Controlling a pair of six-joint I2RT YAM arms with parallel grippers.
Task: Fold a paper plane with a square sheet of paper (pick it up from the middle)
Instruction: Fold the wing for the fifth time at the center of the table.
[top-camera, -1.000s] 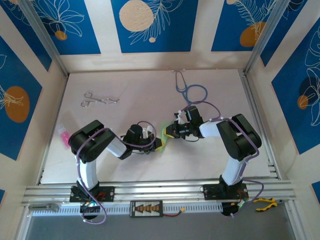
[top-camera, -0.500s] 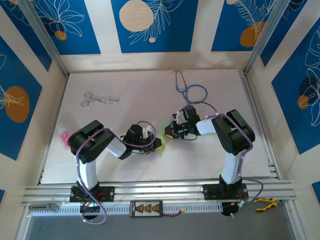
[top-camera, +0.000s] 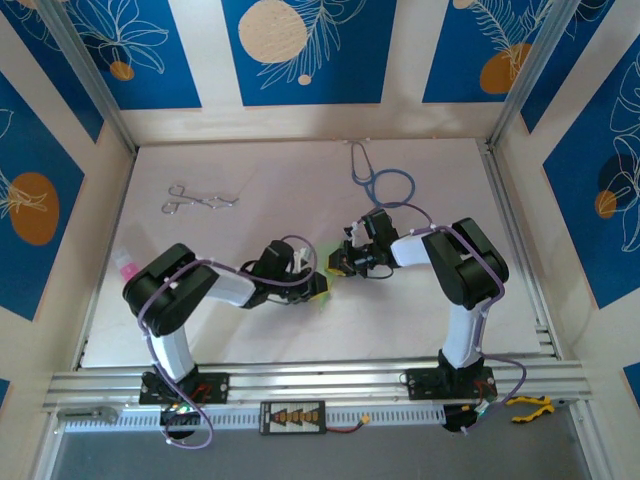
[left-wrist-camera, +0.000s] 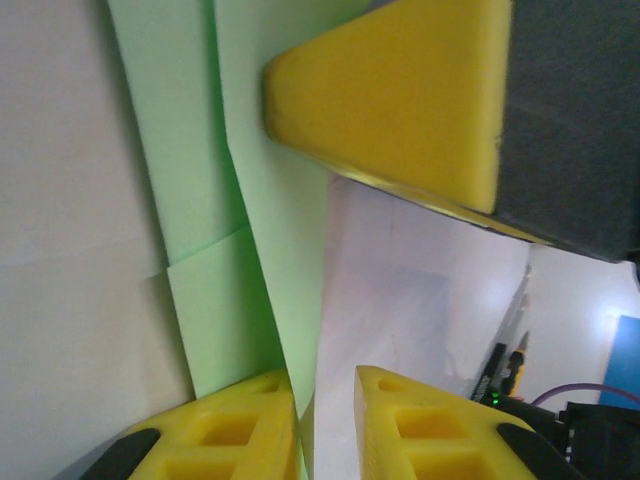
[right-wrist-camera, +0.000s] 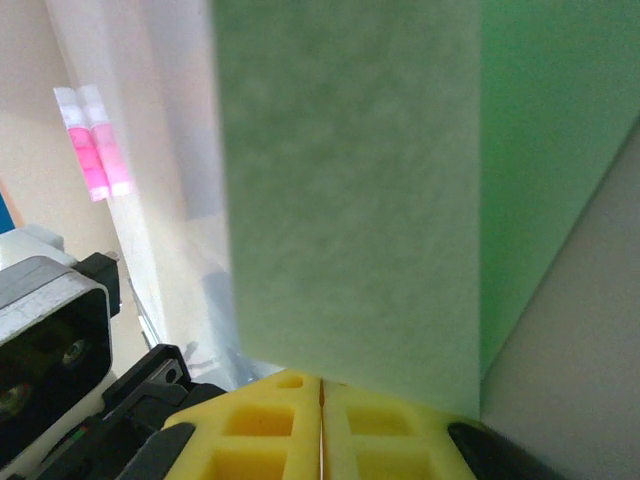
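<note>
The square sheet of paper (top-camera: 326, 258) is pale green and folded into layers, held upright between my two grippers at mid-table. Whether it has the paper plane's shape I cannot tell. In the left wrist view the sheet of paper (left-wrist-camera: 270, 200) runs along the inner face of one yellow finger of my left gripper (left-wrist-camera: 325, 375). Its jaws stand slightly apart, with a bare gap beside the paper. My right gripper's yellow fingers pinch the sheet. My right gripper (right-wrist-camera: 321, 378) is shut, and the paper (right-wrist-camera: 350, 180) rises from between its tips. From above, my left gripper (top-camera: 318, 288) and right gripper (top-camera: 338, 268) nearly touch.
A blue stethoscope (top-camera: 385, 185) lies at the back, right of centre. Metal forceps (top-camera: 200, 198) lie at the back left. A pink item (top-camera: 127, 268) sits by the left wall; pink tubes (right-wrist-camera: 95, 140) also appear in the right wrist view. Padded walls close three sides.
My left gripper's jaws have parted from shut, and the left arm's elbow has swung left. My right gripper has stayed nearly in place with the paper.
</note>
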